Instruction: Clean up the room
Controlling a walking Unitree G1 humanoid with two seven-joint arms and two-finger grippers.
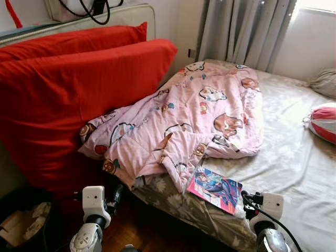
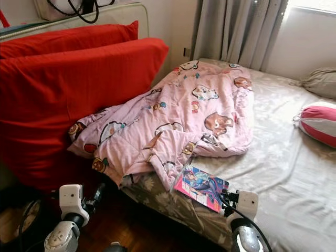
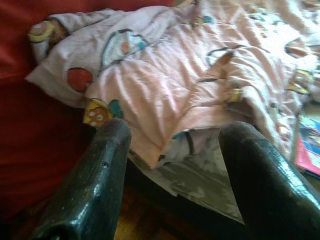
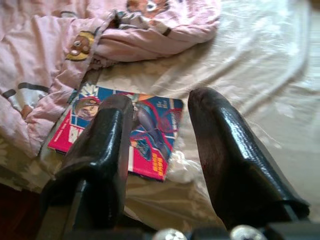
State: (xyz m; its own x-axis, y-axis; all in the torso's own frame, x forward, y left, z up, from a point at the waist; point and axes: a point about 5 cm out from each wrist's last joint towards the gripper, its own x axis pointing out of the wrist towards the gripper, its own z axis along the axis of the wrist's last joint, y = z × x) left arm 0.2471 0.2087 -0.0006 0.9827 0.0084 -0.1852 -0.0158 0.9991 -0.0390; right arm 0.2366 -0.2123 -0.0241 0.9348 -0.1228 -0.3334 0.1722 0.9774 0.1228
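Tidying apparently barely begun: pink blanket crumpled on bed, magazine loose; both pincers, left and right, wide, empty.

Two red pillows, one pink cartoon blanket, one comic book, and two tools with fingers spread.
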